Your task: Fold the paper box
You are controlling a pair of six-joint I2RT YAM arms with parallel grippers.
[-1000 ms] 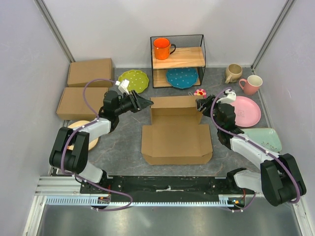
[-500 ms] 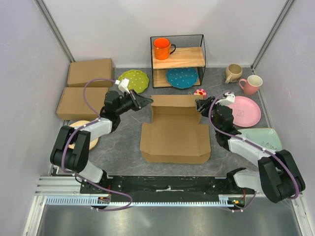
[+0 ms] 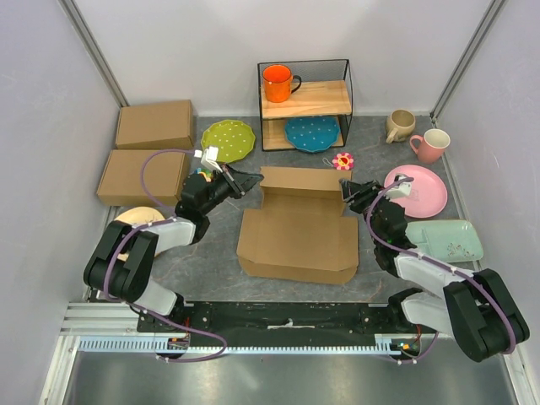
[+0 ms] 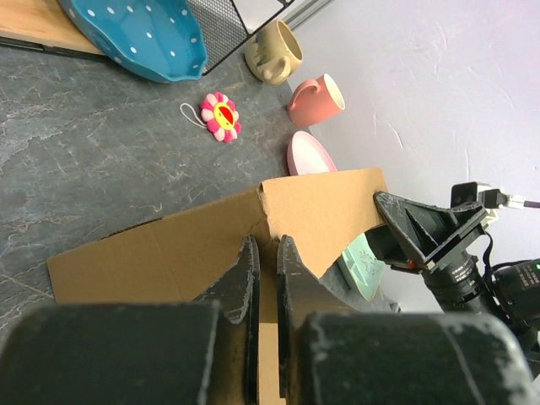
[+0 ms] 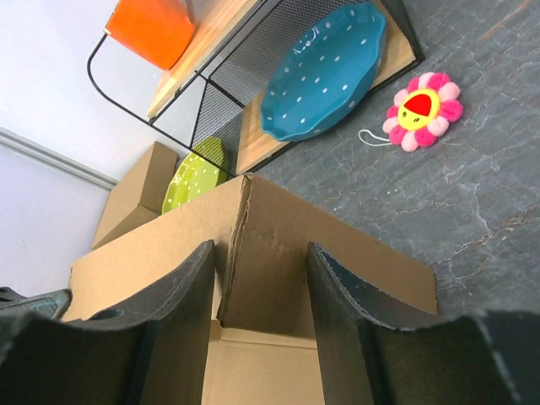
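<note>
The paper box (image 3: 299, 236) is plain brown. On the far side are an orange mug (image 3: 278, 83), a teal plate (image 3: 310, 133) with white dots and a dotted lime-green plate (image 3: 228, 139). On the right are a beige mug (image 3: 399, 125), a pink mug (image 3: 434, 145), a pink plate (image 3: 426, 190), a mint tray (image 3: 443, 239) and a pink-petalled, yellow-centred flower toy (image 3: 342, 160).

A robotics lab cell: plain white panel walls (image 3: 211, 34) and aluminium corner posts (image 3: 89, 51) enclose a grey slate-patterned tabletop (image 3: 211, 245).
</note>
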